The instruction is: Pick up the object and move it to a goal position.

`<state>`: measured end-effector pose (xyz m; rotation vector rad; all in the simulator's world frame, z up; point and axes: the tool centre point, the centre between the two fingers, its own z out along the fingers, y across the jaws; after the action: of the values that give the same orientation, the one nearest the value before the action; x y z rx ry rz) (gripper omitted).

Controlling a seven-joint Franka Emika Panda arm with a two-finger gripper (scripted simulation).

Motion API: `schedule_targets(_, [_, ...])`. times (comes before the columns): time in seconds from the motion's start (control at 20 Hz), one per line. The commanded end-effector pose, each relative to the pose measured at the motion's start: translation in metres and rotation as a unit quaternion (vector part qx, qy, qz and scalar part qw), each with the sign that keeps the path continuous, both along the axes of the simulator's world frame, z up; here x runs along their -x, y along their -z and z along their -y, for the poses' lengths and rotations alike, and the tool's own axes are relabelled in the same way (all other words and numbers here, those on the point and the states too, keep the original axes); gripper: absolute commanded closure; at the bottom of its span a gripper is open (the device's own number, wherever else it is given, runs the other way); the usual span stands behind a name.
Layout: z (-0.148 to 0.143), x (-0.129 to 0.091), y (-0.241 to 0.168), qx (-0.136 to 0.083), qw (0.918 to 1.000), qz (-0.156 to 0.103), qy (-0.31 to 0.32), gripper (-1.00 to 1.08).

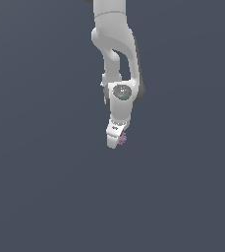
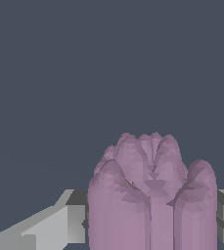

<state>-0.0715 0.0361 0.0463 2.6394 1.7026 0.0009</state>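
The object [image 1: 122,139] is a tiny pinkish-purple lumpy piece. In the exterior view it peeks out beside the tip of my white gripper [image 1: 115,141], which hangs from the arm in the middle of the picture. In the wrist view the object [image 2: 152,195] looms large and lobed between my two grey fingers [image 2: 74,217], one on each side and both touching it. The gripper [image 2: 152,219] is shut on the object. Most of the object is hidden behind the fingers in the exterior view.
A plain dark blue-grey surface [image 1: 45,187] fills the scene around the arm. No other objects, containers or edges show in either view.
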Motion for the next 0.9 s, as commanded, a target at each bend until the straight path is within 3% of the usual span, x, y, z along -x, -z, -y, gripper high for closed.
schedule_targets(0.0, [-0.003,-0.009,-0.003,0.0,1.0,0.0,0.0,1.08])
schedule_targets(0.85, [-0.037,-0.105,-0.036,-0.001,1.0,0.0,0.0,1.08])
